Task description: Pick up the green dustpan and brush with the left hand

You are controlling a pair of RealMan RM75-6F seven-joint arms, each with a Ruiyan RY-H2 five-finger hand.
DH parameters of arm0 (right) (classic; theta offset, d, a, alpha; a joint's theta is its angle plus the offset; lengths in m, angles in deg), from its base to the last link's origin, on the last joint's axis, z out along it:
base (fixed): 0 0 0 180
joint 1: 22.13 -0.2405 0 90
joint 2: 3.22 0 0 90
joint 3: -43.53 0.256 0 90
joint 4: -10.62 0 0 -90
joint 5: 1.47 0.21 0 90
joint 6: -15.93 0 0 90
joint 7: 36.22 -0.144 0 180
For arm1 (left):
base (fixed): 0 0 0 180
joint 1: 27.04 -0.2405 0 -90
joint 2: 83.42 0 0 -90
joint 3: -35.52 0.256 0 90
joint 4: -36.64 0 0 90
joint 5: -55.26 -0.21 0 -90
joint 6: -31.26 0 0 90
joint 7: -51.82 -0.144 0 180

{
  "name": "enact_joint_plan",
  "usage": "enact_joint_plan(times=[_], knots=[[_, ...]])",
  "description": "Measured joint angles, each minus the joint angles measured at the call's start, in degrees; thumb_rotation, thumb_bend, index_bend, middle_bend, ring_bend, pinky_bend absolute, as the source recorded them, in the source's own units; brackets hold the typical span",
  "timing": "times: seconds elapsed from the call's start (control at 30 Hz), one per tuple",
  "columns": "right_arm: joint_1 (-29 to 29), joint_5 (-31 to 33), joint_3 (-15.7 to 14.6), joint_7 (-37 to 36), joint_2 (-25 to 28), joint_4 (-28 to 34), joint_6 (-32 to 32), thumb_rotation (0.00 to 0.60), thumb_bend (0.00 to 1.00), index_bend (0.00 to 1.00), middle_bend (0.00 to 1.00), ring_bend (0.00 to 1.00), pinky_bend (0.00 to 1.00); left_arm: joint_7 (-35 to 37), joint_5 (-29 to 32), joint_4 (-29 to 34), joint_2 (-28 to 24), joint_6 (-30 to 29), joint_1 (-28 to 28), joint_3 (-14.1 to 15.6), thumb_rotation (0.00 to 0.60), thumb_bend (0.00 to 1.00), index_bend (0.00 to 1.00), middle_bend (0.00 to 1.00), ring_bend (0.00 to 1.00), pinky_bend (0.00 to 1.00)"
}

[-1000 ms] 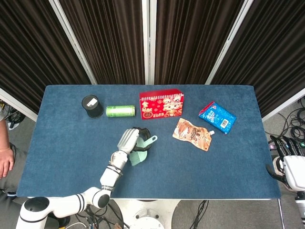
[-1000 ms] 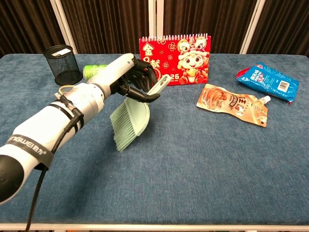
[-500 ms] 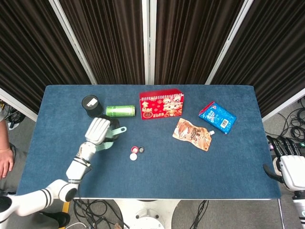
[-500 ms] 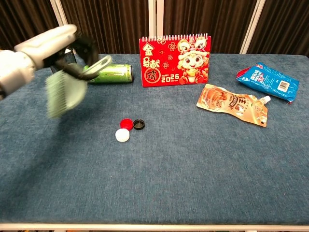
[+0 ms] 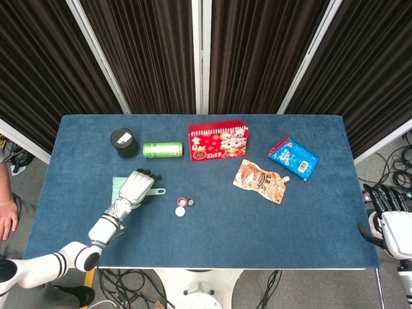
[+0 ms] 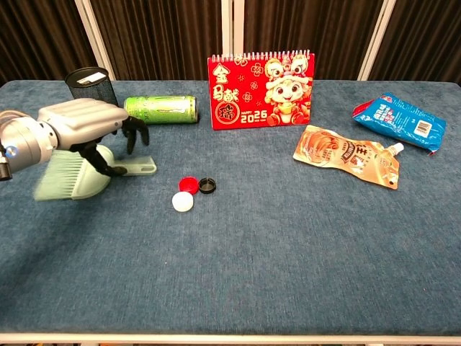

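The green dustpan and brush (image 6: 72,179) lies flat on the blue table at the left, its handle (image 6: 140,169) pointing right. In the head view only the dustpan's left edge (image 5: 118,187) and handle tip show beside my left hand (image 5: 136,187). My left hand (image 6: 83,122) hovers right over it; its fingers (image 6: 133,133) hang apart above the handle with a gap, and the thumb reaches down beside the pan. My right hand (image 5: 389,219) stays off the table's right edge, fingers apart and holding nothing.
Three bottle caps (image 6: 188,185) lie just right of the handle. A green can (image 6: 160,109) on its side and a black mesh cup (image 6: 91,94) are behind the hand. A red calendar (image 6: 261,79), an orange pouch (image 6: 346,155) and a blue packet (image 6: 396,119) are further right.
My left hand carried the dustpan and brush from over the caps leftward, then down onto the table. Its fingers have come off the handle. The right hand has barely moved.
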Motion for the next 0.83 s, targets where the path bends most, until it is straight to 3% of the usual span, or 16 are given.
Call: enact_joint_plan(times=[0.2, 0.37, 0.53, 0.7, 0.83], knots=[[-0.53, 0.87, -0.01, -0.06, 0.16, -0.3, 1.8, 0.6, 0.23, 0.0, 0.13, 0.0, 0.0, 8.25, 0.24, 6.02, -3.71, -2.41, -2.08, -1.31, 0.6, 0.19, 0.18, 0.3, 0.2, 0.28], [-0.69, 1.93, -0.01, 0.67, 0.01, -0.75, 2.67, 0.6, 0.23, 0.0, 0.12, 0.0, 0.0, 16.37, -0.47, 10.02, -10.34, -10.75, -7.29, -2.21, 0.6, 0.19, 0.22, 0.3, 0.2, 0.24], [-0.2, 2.11, 0.12, 1.78, -1.59, -2.02, 1.46, 0.6, 0.25, 0.0, 0.08, 0.0, 0.0, 13.46, -1.33, 11.42, -17.01, -22.6, -15.04, -1.23, 0.6, 0.19, 0.24, 0.3, 0.19, 0.2], [0.21, 1.43, 0.16, 1.74, -2.86, -2.73, 0.24, 0.6, 0.25, 0.0, 0.08, 0.0, 0.0, 8.47, -2.71, 14.05, -21.97, -33.86, -24.01, 1.68, 0.6, 0.19, 0.24, 0.3, 0.19, 0.19], [-0.09, 0.12, 0.09, 1.28, -3.2, -2.64, 0.07, 0.6, 0.25, 0.0, 0.08, 0.0, 0.0, 6.34, -3.59, 18.3, -24.92, -38.49, -29.54, 4.34, 0.6, 0.19, 0.24, 0.29, 0.18, 0.19]])
